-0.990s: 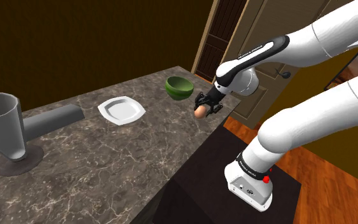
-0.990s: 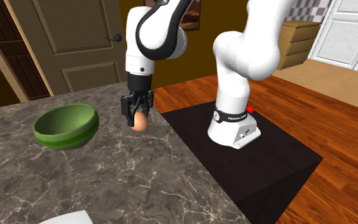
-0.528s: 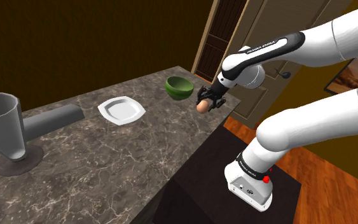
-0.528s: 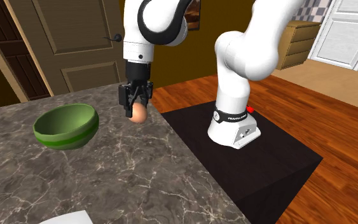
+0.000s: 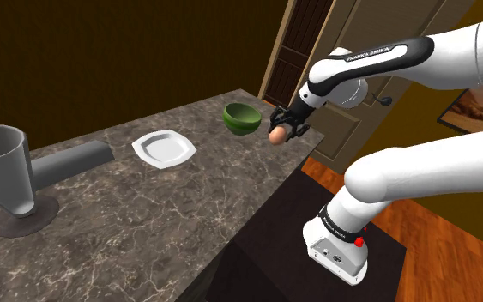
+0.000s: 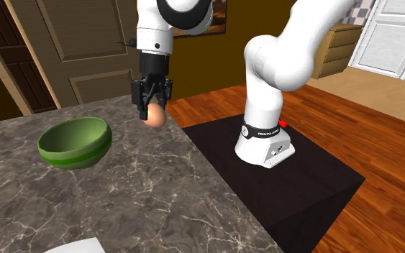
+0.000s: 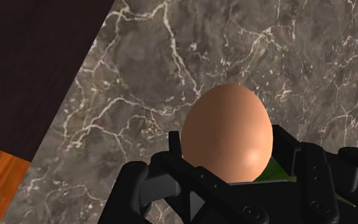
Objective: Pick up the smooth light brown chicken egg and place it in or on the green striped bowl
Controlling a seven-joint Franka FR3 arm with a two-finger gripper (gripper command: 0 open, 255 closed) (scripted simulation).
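**Egg held in the air beside the bowl, over the counter's corner**

The marble counter (image 5: 145, 206) takes up the shoulder view's lower left. At its four o'clock corner it meets the black stand (image 5: 274, 249) that carries the white arm (image 5: 454, 60). The arm rises from its base, bends overhead and comes down toward the counter's far corner. A panelled brown door (image 6: 85, 50) stands behind that corner in the second exterior view.

At the counter's nine o'clock end sits a large grey funnel-shaped vessel (image 5: 3, 172). A grey cylinder (image 5: 72, 160) lies beside it at about two o'clock. A white plate (image 5: 164, 147) rests further along, at three o'clock from the cylinder.

The green bowl (image 5: 242, 117) with its lighter stripe stands upright on the marble, at about two o'clock from the plate and well apart from it.

The black gripper (image 5: 280, 129) points down, and its fingers are closed around the light brown egg (image 5: 276, 134). The wrist view shows them pressed against the egg's flanks. The egg hangs clear of the marble, near the counter's edge on the stand's side.

In the shoulder view the bowl lies at ten o'clock from the egg. In the second exterior view it lies at eight o'clock, near but not touching. Bare marble separates the two.
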